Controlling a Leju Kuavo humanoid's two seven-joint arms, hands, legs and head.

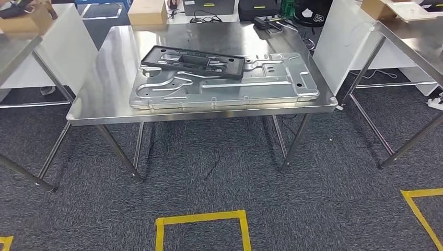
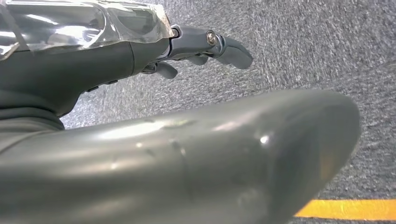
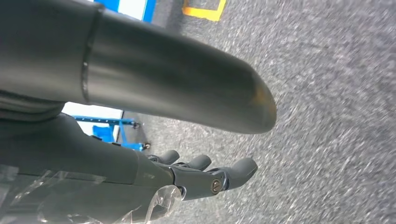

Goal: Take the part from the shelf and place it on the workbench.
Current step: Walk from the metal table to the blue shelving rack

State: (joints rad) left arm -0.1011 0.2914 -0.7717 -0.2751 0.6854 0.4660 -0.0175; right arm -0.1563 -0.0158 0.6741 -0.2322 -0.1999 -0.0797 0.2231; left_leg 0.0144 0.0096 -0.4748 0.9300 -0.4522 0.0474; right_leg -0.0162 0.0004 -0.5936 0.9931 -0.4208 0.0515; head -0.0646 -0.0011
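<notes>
Black moulded plastic frame part (image 1: 194, 61) is seen centre-frame atop a grey stamped metal panel (image 1: 224, 83) on the steel workbench (image 1: 104, 78); judged light, stiff, best gripped at long edges. Left hand (image 2: 196, 51) and right hand (image 3: 205, 175) hang released.

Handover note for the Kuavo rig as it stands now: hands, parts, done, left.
Left hand: holds nothing, fingers apart, hanging over the grey carpet.
Right hand: holds nothing, fingers apart, also over carpet.
Workbench: a black frame part lies on top of a large silver metal panel, both flat on the steel top.
Done: parts appear placed on the bench, hands free.
Left: cannot tell whether more parts wait on the shelf; check it.
</notes>
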